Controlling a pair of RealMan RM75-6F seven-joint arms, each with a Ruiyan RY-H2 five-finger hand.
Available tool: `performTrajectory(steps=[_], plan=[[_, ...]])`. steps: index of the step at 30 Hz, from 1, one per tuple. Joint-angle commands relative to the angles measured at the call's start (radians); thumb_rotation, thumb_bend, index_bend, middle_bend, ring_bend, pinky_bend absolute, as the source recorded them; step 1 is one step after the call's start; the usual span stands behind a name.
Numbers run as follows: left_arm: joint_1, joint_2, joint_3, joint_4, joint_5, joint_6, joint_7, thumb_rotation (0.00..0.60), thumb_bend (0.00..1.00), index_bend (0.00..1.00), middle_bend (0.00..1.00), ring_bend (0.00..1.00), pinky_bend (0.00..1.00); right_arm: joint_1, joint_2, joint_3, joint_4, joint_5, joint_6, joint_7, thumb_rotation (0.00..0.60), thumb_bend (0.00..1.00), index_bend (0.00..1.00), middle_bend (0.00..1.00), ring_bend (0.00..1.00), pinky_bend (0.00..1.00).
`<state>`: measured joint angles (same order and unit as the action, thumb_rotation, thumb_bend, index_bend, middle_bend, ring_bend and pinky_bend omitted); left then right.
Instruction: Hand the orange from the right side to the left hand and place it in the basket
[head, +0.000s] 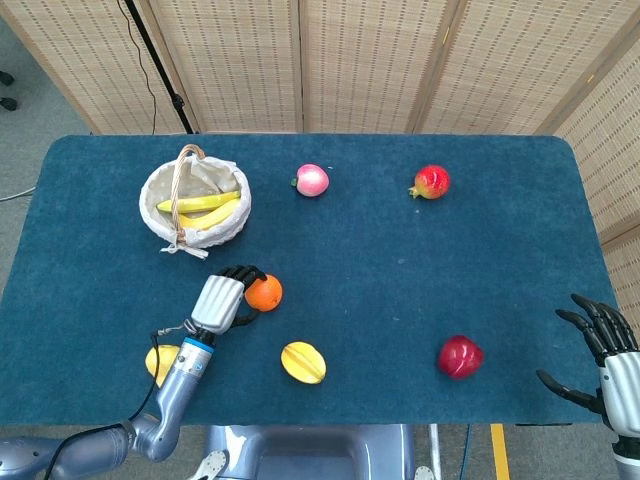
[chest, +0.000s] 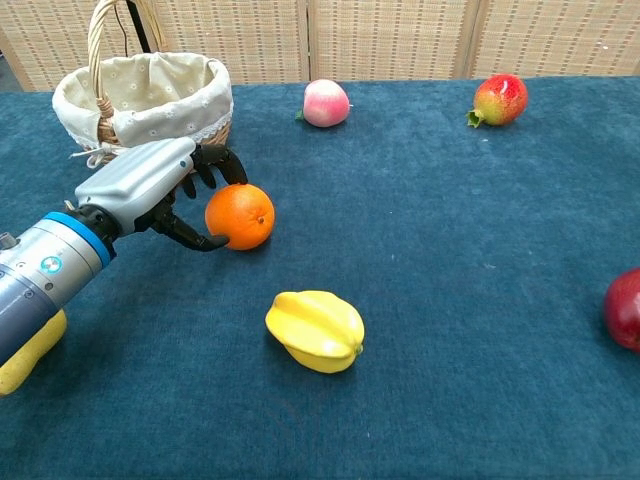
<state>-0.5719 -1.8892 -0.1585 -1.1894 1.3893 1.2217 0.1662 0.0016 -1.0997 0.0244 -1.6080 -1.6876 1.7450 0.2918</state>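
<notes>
The orange rests on the blue table, below and right of the basket. My left hand is against its left side, fingers curled over the top and thumb hooked under it, gripping it. The wicker basket with a white liner stands at the back left and holds bananas. My right hand hangs off the table's right front corner, fingers spread and empty; only the head view shows it.
A yellow starfruit lies just in front of the orange. A yellow pear sits beside my left forearm. A peach, a pomegranate and a red apple lie further right.
</notes>
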Motion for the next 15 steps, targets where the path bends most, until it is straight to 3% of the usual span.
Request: performTrajectory(steps=[1, 9, 15], plan=[[0.007, 0.006, -0.002, 0.001, -0.002, 0.004, -0.005, 0.600, 0.31, 0.64, 0.53, 0.40, 0.46, -0.004, -0.003, 0.002, 0.003, -0.006, 0.008, 0.006, 0.600, 0.00, 0.22, 0.14, 0.14, 0.12], [0.017, 0.058, -0.011, -0.061, -0.005, 0.013, 0.012, 0.600, 0.32, 0.64, 0.53, 0.41, 0.46, -0.003, -0.008, 0.004, 0.008, -0.009, 0.003, 0.011, 0.600, 0.00, 0.22, 0.14, 0.15, 0.12], [0.034, 0.187, -0.034, -0.237, 0.007, 0.061, 0.094, 0.600, 0.32, 0.64, 0.53, 0.41, 0.46, 0.000, -0.011, 0.003, 0.010, -0.012, -0.008, 0.006, 0.600, 0.00, 0.22, 0.14, 0.15, 0.12]])
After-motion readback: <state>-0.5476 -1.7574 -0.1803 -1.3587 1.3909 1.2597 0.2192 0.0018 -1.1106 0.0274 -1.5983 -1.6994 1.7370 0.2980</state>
